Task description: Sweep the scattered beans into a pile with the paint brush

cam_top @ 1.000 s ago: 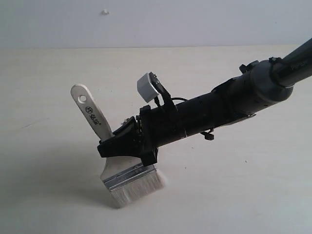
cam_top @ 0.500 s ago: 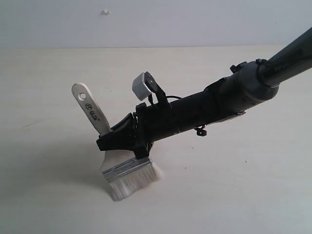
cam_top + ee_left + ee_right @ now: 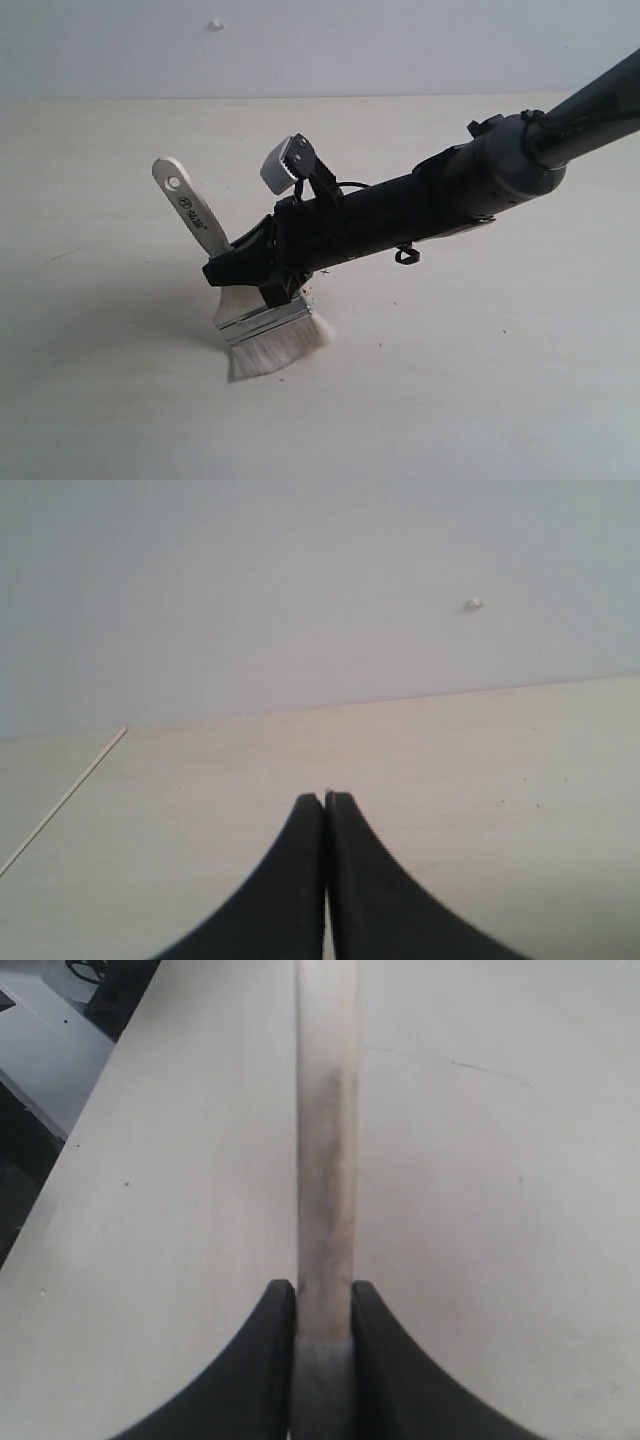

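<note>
Brush (image 3: 262, 321) farther back than before

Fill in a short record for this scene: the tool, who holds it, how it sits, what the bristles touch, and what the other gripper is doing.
tool: paint brush, pale wooden handle, metal band, white bristles
held by: right gripper, shut on the handle
pose: tilted, handle end raised off the table
bristles: pressed on the table, splayed
left gripper: shut, holding nothing, above bare table
</note>
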`<state>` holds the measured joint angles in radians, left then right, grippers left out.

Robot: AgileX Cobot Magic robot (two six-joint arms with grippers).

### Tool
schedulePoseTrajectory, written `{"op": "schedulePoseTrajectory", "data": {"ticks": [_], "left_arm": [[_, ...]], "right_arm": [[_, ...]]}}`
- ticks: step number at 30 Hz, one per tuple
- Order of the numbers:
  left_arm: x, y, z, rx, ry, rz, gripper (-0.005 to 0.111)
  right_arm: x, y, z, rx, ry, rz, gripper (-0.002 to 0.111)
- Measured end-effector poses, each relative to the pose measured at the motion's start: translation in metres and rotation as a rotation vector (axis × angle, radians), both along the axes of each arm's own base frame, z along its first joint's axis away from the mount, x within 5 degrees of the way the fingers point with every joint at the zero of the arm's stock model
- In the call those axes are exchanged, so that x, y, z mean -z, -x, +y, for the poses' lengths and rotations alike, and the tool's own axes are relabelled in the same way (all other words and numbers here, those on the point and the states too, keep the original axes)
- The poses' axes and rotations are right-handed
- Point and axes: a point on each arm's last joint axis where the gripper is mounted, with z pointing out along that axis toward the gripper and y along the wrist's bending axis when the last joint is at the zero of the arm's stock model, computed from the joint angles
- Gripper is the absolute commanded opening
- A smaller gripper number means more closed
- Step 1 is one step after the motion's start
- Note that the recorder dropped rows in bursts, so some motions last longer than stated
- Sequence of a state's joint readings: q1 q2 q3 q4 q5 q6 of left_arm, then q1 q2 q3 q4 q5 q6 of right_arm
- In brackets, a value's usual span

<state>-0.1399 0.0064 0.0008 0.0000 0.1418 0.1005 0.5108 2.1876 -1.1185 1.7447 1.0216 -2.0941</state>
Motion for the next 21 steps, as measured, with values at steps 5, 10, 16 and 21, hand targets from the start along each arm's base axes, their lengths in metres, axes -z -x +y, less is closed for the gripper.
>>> {"op": "schedulePoseTrajectory", "data": {"ticks": [5, 10, 16, 21], "left_arm": [[0.000, 0.000, 0.000, 0.000, 0.000, 0.000, 0.000], [0.000, 0.000, 0.000, 0.000, 0.000, 0.000, 0.000], [0.000, 0.000, 0.000, 0.000, 0.000, 0.000, 0.000], [0.000, 0.000, 0.000, 0.000, 0.000, 0.000, 0.000]], "right_arm": [[0.002, -0.002, 0.000, 0.016, 0.002, 0.006, 0.000], [-0.005, -0.013, 0.005, 0.031, 0.009, -0.047, 0.000], [-0.008, -0.016, 0.006, 0.025, -0.006, -0.057, 0.000], [-0.028, -0.013, 0.007, 0.004, -0.050, -0.064, 0.000]]}}
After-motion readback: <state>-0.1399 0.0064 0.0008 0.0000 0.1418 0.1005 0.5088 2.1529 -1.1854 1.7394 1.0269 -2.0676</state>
